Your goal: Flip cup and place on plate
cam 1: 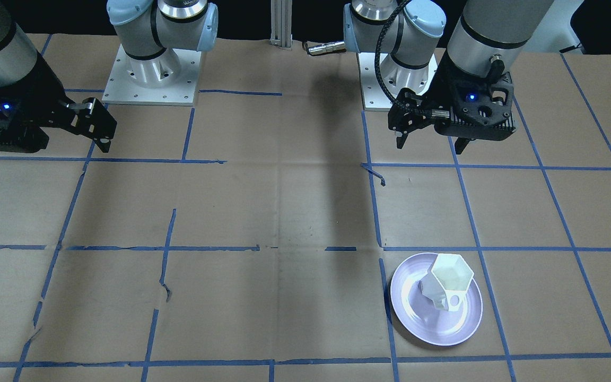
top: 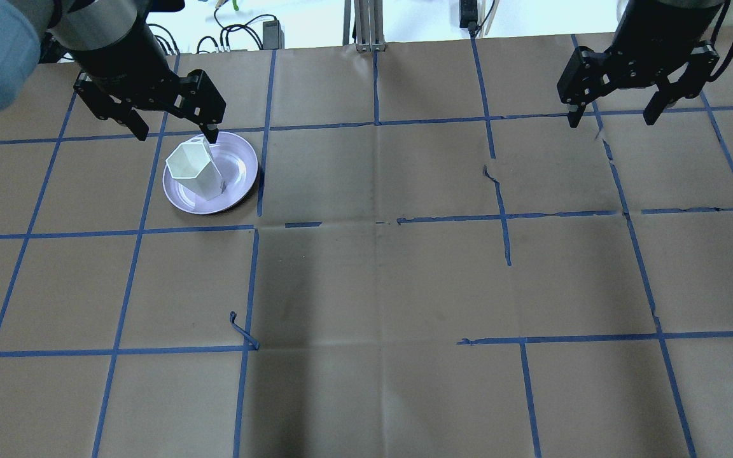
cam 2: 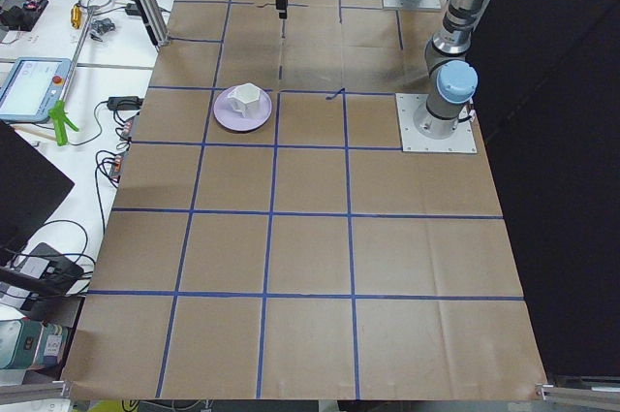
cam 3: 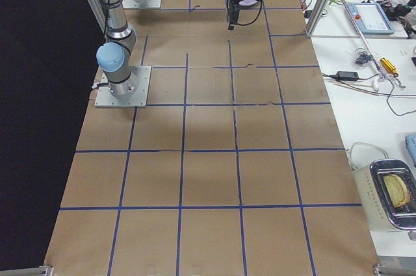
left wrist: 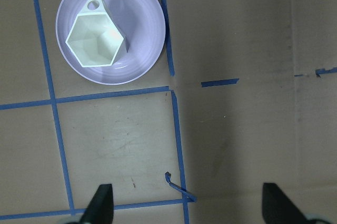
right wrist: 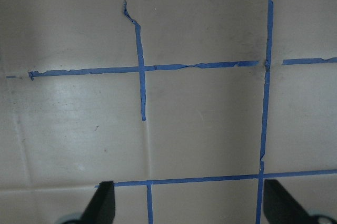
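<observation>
Brown paper-covered tabletop point(top: 373, 286) with a blue tape grid, dark backdrop behind the robot.

Small white faceted cup point(left wrist: 96, 39) with a hexagonal rim: on the round glossy lavender-white plate point(left wrist: 142, 29), standing on its narrow base with the mouth up. It sits off the plate's centre. The long axis is near vertical and the thin handle is on the side away from the robot. Inside looks empty.

Left fingers point(left wrist: 102, 205): spread wide, holding nothing. They are raised off the tabletop and on the robot's side of the plate, so the cup lies forward of them and off to one side. Nothing touches the cup or plate.

Right fingers point(right wrist: 274, 203): also wide apart and empty, well apart from the plate at the far side of the tabletop, over bare paper and tape.

Left arm is clearly the nearer one to the plate.

Judgement: flip and place look done. If a re-grasp were needed, the left arm would take it, reaching forward and down onto a vertical cup.
</observation>
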Controlling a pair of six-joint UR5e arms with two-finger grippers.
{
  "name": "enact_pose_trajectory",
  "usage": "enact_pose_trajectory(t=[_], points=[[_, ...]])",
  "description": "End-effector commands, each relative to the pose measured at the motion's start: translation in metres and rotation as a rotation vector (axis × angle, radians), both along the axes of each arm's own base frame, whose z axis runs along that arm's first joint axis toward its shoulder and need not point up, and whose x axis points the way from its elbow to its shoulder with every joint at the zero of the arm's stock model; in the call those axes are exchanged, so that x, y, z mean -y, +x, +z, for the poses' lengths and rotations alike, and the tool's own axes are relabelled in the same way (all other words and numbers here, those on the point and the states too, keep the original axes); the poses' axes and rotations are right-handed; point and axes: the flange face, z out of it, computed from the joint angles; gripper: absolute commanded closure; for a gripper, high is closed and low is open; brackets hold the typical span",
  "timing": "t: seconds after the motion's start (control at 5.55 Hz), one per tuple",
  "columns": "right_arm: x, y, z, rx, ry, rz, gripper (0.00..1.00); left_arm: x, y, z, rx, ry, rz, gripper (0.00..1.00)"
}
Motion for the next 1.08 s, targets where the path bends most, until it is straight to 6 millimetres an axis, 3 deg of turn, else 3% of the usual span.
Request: enact_pose_trajectory(t=[0.0, 0.9], points=[[0.0, 0.0, 0.0, 0.0, 0.0, 0.0, 0.0, -0.0004, 0.0007, 0.0009, 0.0, -0.004, -0.001, 0.01], [0.0, 0.0, 0.0, 0.0, 0.0, 0.0, 0.0, -0.0008, 0.0001, 0.0045, -0.006, -0.021, 0.002, 0.01]])
